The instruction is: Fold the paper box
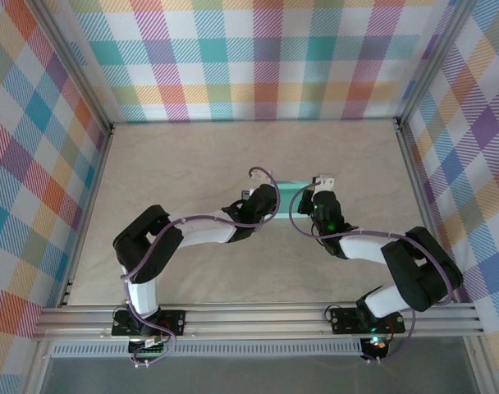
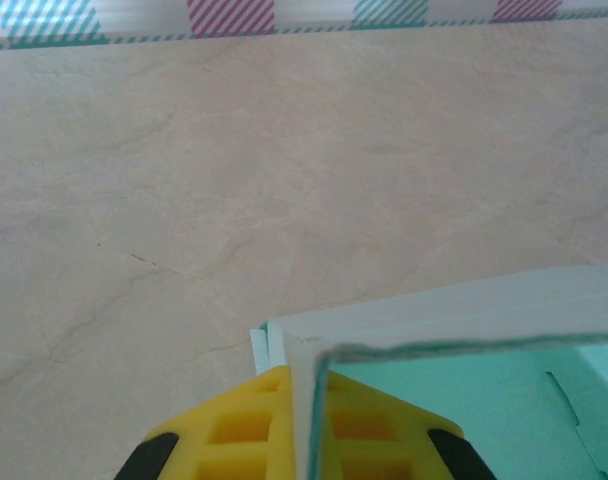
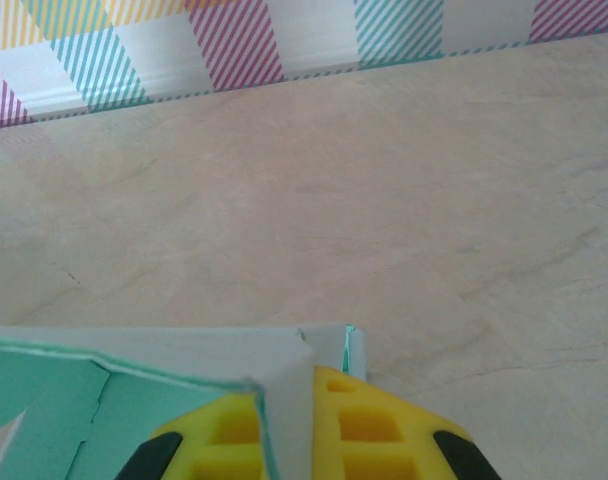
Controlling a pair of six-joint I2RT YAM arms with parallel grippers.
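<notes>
The paper box (image 1: 292, 190) is pale mint-green card, held up above mid-table between my two grippers. My left gripper (image 1: 254, 201) is shut on its left end: in the left wrist view a raised side wall (image 2: 306, 400) is pinched between the yellow fingers (image 2: 246, 430), and the box's mint inside (image 2: 464, 390) opens to the right. My right gripper (image 1: 321, 199) is shut on the right end: in the right wrist view a pale upright wall (image 3: 289, 410) stands between the yellow fingers (image 3: 369, 430), with the box's inside (image 3: 84, 420) to the left.
The beige marbled tabletop (image 1: 192, 164) spreads around the box. Checked fabric walls (image 1: 258, 57) and metal frame posts (image 1: 93, 131) enclose the table on three sides. An aluminium rail (image 1: 258, 318) runs along the near edge by the arm bases.
</notes>
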